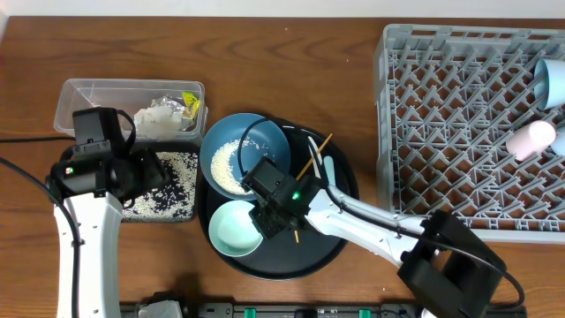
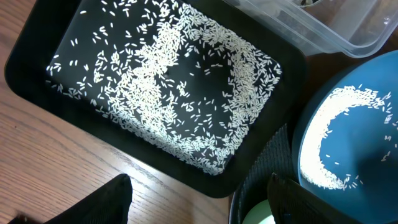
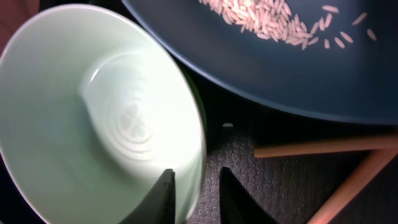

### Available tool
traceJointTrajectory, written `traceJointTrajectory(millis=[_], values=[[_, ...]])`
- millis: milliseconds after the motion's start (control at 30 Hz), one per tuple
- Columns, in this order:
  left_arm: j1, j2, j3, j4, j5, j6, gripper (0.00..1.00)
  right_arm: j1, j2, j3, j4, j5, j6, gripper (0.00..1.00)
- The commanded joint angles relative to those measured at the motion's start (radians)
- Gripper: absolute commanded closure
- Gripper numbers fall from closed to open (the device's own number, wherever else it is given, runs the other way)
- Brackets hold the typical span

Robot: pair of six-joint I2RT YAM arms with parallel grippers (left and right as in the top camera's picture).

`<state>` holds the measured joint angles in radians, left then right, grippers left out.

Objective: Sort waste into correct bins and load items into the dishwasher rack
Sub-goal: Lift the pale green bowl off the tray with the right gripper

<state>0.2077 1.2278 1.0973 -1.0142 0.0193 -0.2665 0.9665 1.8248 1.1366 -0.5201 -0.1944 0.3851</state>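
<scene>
The pale-green bowl point(image 1: 231, 230) point(image 3: 93, 112) sits at the front of the round black tray. My right gripper point(image 1: 269, 216) point(image 3: 196, 196) straddles its right rim, one finger inside and one outside, closing on it. The large blue bowl point(image 1: 245, 157) point(image 3: 280, 56) point(image 2: 354, 137) holds loose rice point(image 1: 231, 166). The shallow black tray point(image 1: 163, 185) point(image 2: 37, 62) holds scattered rice point(image 2: 180, 93). My left gripper point(image 1: 146, 172) point(image 2: 199, 202) hangs open and empty over its near corner. The clear tub point(image 1: 79, 93) point(image 2: 336, 31) holds tissue point(image 1: 159, 119) and a yellow-green wrapper point(image 1: 190, 104).
The round black tray point(image 1: 340, 190) point(image 3: 280, 180) also carries chopsticks point(image 1: 311, 159) point(image 3: 323, 148) and a white spoon point(image 1: 328, 170). The grey dishwasher rack point(image 1: 441, 132) at the right holds a whitish cup point(image 1: 532, 139) and a light-blue cup point(image 1: 552, 81).
</scene>
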Motion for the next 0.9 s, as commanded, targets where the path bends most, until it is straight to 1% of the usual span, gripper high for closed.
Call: traceJointTrajectory(millis=[0,67,200,400,700,867], values=[[0.002,0.003,0.004,-0.003,-0.004,-0.017,0.29,0.023,0.008,-0.003,0.005,0.004,0.004,0.87],[0.002,0.003,0.004,-0.003,-0.004,-0.017,0.29,0.023,0.008,-0.003,0.004,0.003,0.004,0.92],[0.002,0.003,0.004,-0.003,-0.004,-0.017,0.29,0.022,0.008,-0.003,0.004,0.005,0.012,0.99],[0.002,0.003,0.004,-0.003,-0.004,-0.017,0.29,0.012,0.003,0.005,-0.019,0.014,0.026,0.99],[0.002,0.003,0.004,-0.003,-0.005,-0.017,0.29,-0.048,-0.046,0.120,-0.250,0.171,0.016,0.99],[0.002,0.003,0.004,-0.003,-0.004,-0.017,0.28,-0.113,-0.120,0.183,-0.293,0.254,-0.065,0.99]])
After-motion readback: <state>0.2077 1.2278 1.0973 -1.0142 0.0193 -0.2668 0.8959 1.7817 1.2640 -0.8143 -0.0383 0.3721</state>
